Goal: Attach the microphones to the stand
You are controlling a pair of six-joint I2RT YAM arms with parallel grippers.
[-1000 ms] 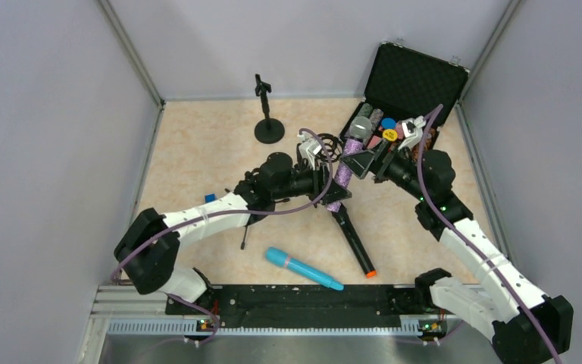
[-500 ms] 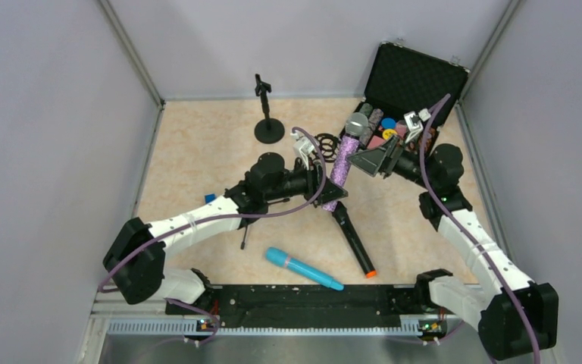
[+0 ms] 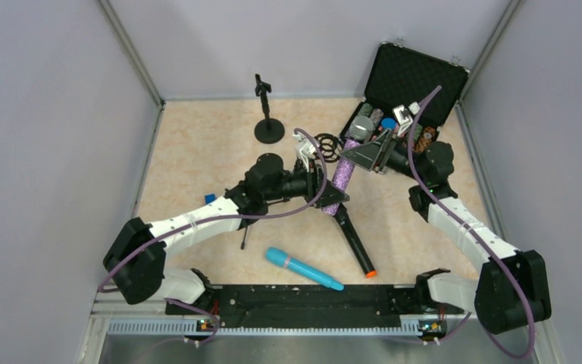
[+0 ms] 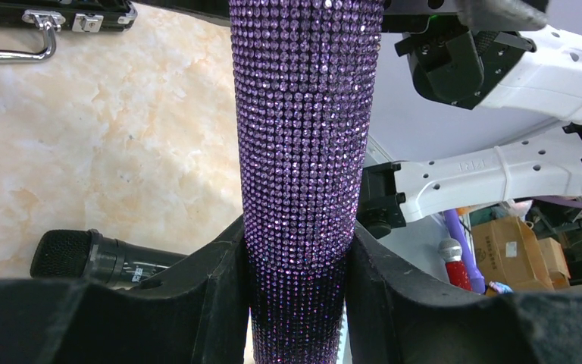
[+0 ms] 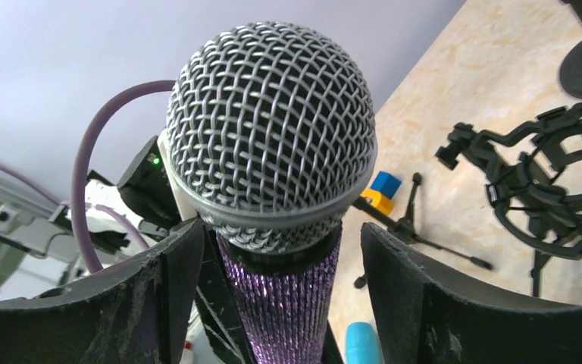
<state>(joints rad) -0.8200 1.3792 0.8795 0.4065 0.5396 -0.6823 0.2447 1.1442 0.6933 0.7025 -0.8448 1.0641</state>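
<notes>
Back right, open case point(image 3: 417, 76) holds colourful bits point(image 3: 388, 123), poss. covers; purple mic point(image 3: 341, 174) gripped.

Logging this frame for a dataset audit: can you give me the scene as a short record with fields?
left end effector: shut on the lower body of the purple microphone
right end effector: open, one finger either side of the neck below the mesh head
blue microphone: lying on the table, near edge
black microphone: lying on the table, orange end toward the arms
stand: upright at the far side, no microphone on it
case: open, far right corner
</notes>
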